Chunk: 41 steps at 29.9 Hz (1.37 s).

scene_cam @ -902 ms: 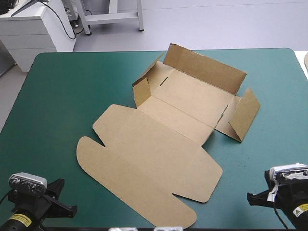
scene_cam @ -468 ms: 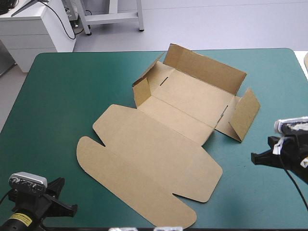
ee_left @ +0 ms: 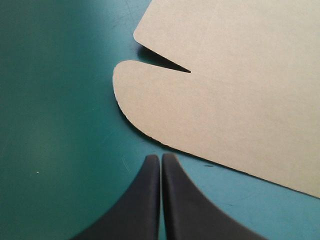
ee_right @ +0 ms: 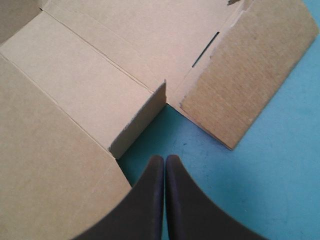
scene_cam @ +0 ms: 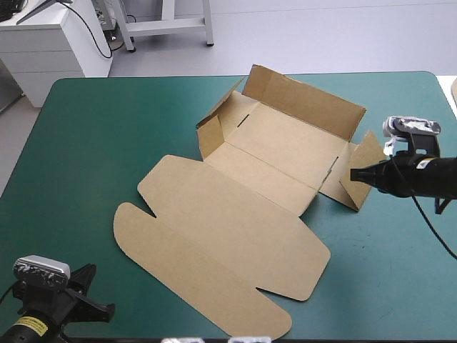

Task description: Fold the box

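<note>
The brown box (scene_cam: 235,207) lies open in the middle of the teal-green cover. Its long lid with rounded flaps is flat toward the near left. The back wall (scene_cam: 303,100) and the left side wall (scene_cam: 209,136) stand raised, and the right side flap (scene_cam: 365,161) leans half up. My right gripper (scene_cam: 353,175) is shut, its tip in the air above that flap. In the right wrist view, the right gripper (ee_right: 164,159) points at the corner between a small upright tab (ee_right: 140,125) and the side flap (ee_right: 250,70). My left gripper (ee_left: 161,159) is shut, just short of the lid's rounded flap (ee_left: 200,115). It holds nothing.
A wide stretch of teal-green cover (scene_cam: 93,143) lies left of the box. The table's right edge (scene_cam: 446,100) runs close behind the right arm. The lid's near flap reaches almost to the table's front edge.
The right arm has travelled from the near right corner away toward the box's right side flap, staying shut. The left arm and the box have not moved.
</note>
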Motion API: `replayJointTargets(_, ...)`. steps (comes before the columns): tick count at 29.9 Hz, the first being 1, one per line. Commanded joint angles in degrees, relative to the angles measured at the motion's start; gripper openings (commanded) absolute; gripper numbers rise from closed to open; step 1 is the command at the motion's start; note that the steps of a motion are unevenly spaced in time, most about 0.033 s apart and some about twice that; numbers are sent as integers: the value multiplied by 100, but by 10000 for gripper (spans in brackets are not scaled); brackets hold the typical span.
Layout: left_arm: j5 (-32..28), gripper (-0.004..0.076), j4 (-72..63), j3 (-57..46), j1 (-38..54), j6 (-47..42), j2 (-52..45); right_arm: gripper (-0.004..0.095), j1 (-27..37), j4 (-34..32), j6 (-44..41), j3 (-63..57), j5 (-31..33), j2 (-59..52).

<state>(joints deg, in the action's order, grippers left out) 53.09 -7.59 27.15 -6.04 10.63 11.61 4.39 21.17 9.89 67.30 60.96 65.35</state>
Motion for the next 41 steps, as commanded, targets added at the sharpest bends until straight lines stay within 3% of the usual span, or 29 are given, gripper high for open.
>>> replayJointTargets(1, -408, -8, -112, 144, -21, -20, 60, 7, 2, 332, -94, 417, -128, 332)
replayJointTargets(8, -428, -8, -112, 131, -21, -20, 60, 24, -10, 609, -687, 770, 234, 1181)
replayJointTargets(15, -428, -8, -112, 131, -21, -20, 60, 244, -597, 671, -1192, 842, 9, 1910)
replayJointTargets(18, -428, -8, -112, 131, -21, -20, 60, 293, -704, 671, -1550, 1075, 130, 2287)
replayJointTargets(23, -428, -8, -112, 131, -21, -30, 60, 296, -855, 580, -1820, 1532, 698, 2770)
replayJointTargets(41, -428, -8, -112, 131, -21, -30, 60, 292, -1084, -169, -2645, 1580, 966, 3148)
